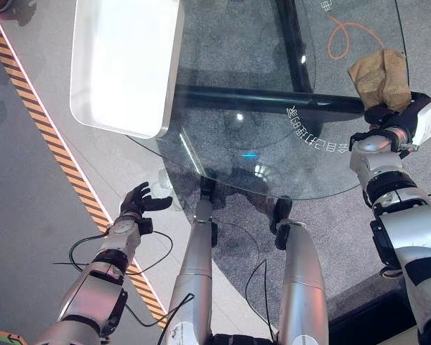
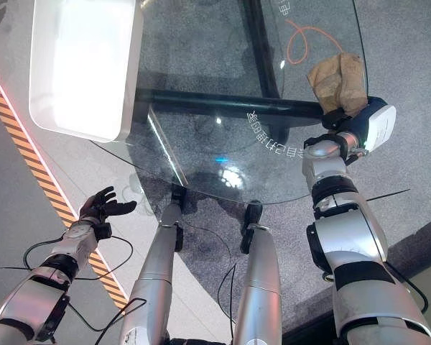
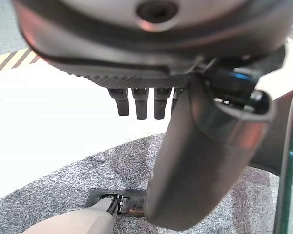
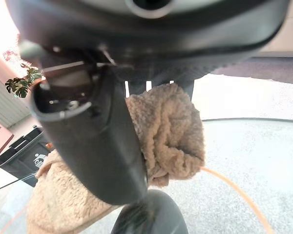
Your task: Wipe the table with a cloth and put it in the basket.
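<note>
Right hand [image 1: 391, 118] at the right edge of the glass table [image 1: 273, 144], its fingers and thumb curled round a tan cloth [image 1: 379, 75]; the bunched cloth is seen to rest on the glass just beyond the hand, its bulk extending away from the robot. The white basket [image 1: 122, 72] is set at the table's far left, well apart from the cloth, so the carry is judged to run leftward across the glass. Left hand [image 1: 140, 201], fingers relaxed and holding nothing, is held below the table's near-left edge, nearer the basket.
</note>
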Available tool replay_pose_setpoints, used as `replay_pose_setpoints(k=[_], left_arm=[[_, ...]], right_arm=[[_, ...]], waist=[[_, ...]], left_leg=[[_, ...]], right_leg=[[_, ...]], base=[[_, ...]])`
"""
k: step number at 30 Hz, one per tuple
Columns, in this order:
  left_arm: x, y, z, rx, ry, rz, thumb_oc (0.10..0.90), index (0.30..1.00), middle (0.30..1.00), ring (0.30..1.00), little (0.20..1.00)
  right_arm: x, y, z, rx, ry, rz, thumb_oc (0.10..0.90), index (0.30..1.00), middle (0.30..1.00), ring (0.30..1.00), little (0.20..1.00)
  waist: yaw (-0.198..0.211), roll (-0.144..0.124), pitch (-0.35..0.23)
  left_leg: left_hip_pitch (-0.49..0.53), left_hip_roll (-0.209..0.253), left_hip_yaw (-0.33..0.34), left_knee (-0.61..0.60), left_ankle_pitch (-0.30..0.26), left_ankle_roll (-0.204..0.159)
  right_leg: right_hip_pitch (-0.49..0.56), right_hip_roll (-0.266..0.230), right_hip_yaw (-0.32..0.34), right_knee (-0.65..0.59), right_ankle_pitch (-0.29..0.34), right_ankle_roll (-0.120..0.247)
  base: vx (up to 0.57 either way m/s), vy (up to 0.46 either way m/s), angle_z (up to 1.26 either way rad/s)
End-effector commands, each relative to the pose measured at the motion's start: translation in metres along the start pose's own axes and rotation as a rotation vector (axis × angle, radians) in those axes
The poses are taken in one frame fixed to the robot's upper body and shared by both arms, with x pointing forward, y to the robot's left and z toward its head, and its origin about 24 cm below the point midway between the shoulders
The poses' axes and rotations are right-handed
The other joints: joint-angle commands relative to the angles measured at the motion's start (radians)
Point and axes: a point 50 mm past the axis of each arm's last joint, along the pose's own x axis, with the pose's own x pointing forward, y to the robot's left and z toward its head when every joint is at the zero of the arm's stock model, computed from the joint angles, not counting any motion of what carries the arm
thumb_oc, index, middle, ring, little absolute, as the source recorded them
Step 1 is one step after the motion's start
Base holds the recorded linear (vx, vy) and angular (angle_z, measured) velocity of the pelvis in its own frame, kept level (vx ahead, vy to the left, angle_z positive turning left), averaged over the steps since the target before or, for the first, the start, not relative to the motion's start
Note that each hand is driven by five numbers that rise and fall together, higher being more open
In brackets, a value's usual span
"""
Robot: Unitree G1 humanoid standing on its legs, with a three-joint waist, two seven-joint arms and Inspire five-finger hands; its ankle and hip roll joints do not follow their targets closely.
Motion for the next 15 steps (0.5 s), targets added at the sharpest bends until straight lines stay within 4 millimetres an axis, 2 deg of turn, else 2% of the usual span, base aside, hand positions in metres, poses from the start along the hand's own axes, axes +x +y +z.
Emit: replay_pose_setpoints(k=[1, 4, 6, 9, 15], left_arm=[[0.001, 0.031, 0.001, -0.031, 0.033, 0.113, 0.800, 0.900, 0.900, 0.900, 0.900], [0.002, 0.029, 0.004, -0.031, 0.028, 0.107, 0.800, 0.900, 0.900, 0.900, 0.900], [0.002, 0.025, 0.005, -0.027, 0.023, 0.099, 0.800, 0.900, 0.900, 0.900, 0.900], [0.002, 0.021, 0.002, -0.025, 0.019, 0.093, 0.800, 0.900, 0.900, 0.900, 0.900], [0.001, 0.009, -0.003, -0.026, 0.012, 0.076, 0.800, 0.900, 0.900, 0.900, 0.900]], right_arm=[[0.038, -0.066, -0.024, -0.149, -0.023, -0.217, 0.100, 0.300, 0.300, 0.300, 0.200], [0.032, -0.049, -0.003, -0.148, -0.152, -0.125, 0.100, 0.300, 0.300, 0.300, 0.200], [0.021, -0.030, 0.019, -0.169, -0.285, -0.054, 0.100, 0.300, 0.300, 0.300, 0.200], [0.005, -0.011, 0.042, -0.171, -0.410, 0.018, 0.100, 0.300, 0.300, 0.300, 0.200], [-0.023, 0.015, 0.074, -0.175, -0.595, 0.108, 0.100, 0.300, 0.300, 0.300, 0.200]], waist=[[0.000, 0.011, -0.021], [0.001, 0.013, -0.021], [0.005, 0.015, -0.021], [0.010, 0.018, -0.021], [0.021, 0.031, -0.021]], left_leg=[[0.042, -0.051, 0.113, 0.090, -0.166, 0.095], [0.042, -0.053, 0.114, 0.086, -0.164, 0.094], [0.041, -0.057, 0.114, 0.084, -0.162, 0.093], [0.042, -0.061, 0.115, 0.081, -0.159, 0.091], [0.045, -0.070, 0.115, 0.074, -0.154, 0.093]], right_leg=[[0.010, 0.098, -0.022, -0.198, 0.145, -0.017], [0.009, 0.097, -0.022, -0.200, 0.145, -0.018], [0.008, 0.097, -0.023, -0.205, 0.147, -0.018], [0.009, 0.095, -0.026, -0.208, 0.146, -0.020], [0.011, 0.093, -0.033, -0.208, 0.137, -0.028]], base=[[0.00, 0.000, 0.00], [0.00, 0.000, 0.00], [0.00, 0.000, 0.00], [0.00, 0.001, -0.01], [0.00, 0.014, -0.03]])
